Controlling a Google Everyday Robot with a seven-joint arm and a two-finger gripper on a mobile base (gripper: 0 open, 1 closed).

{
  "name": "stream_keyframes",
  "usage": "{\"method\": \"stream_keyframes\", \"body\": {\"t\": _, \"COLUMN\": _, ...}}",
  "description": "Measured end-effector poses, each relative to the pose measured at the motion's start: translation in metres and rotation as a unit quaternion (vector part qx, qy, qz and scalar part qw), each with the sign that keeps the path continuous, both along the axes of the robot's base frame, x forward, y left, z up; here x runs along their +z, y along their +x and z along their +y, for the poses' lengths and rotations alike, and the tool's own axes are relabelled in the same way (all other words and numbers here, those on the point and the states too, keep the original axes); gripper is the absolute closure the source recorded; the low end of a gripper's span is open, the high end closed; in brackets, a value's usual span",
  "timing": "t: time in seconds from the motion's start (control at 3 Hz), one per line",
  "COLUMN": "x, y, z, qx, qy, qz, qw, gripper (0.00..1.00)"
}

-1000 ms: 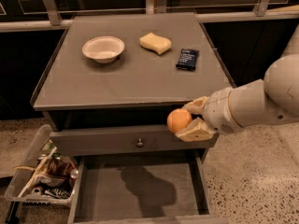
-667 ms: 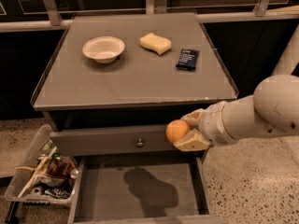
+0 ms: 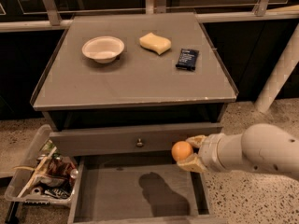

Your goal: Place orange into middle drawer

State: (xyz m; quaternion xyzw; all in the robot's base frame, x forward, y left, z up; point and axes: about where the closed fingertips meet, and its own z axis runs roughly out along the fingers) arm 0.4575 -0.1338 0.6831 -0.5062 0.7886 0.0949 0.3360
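Observation:
My gripper (image 3: 187, 151) is shut on the orange (image 3: 181, 150), a small round orange fruit held between two pale fingers (image 3: 196, 140). It hangs at the right, just in front of the knobbed drawer front (image 3: 135, 141) and above the right side of the open middle drawer (image 3: 117, 190). That drawer is wide and shallow with a plain grey floor, and my arm's shadow falls on it. My white arm (image 3: 254, 153) reaches in from the right edge.
On the cabinet top (image 3: 131, 73) lie a white bowl (image 3: 103, 48), a pale yellow sponge (image 3: 155, 42) and a dark packet (image 3: 187, 59). A clear bin of snack packets (image 3: 39, 176) stands on the floor at the left. A white post (image 3: 279, 71) leans at the right.
The gripper with the orange has moved down, from in front of the upper part of the knobbed drawer front to its lower edge, over the open drawer.

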Motion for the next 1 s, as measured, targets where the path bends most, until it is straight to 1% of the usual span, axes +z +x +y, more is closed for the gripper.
{"method": "stream_keyframes", "body": {"t": 0.33, "x": -0.046, "y": 0.009, "z": -0.011, "qx": -0.036, "qy": 0.009, "qz": -0.005, "qw": 0.9993, "gripper": 1.0}}
{"method": "stream_keyframes", "body": {"t": 0.67, "x": -0.053, "y": 0.009, "z": -0.008, "qx": -0.031, "qy": 0.015, "qz": 0.001, "qw": 0.9994, "gripper": 1.0}}
{"method": "stream_keyframes", "body": {"t": 1.0, "x": -0.073, "y": 0.012, "z": 0.004, "qx": -0.016, "qy": 0.054, "qz": 0.014, "qw": 0.9983, "gripper": 1.0}}
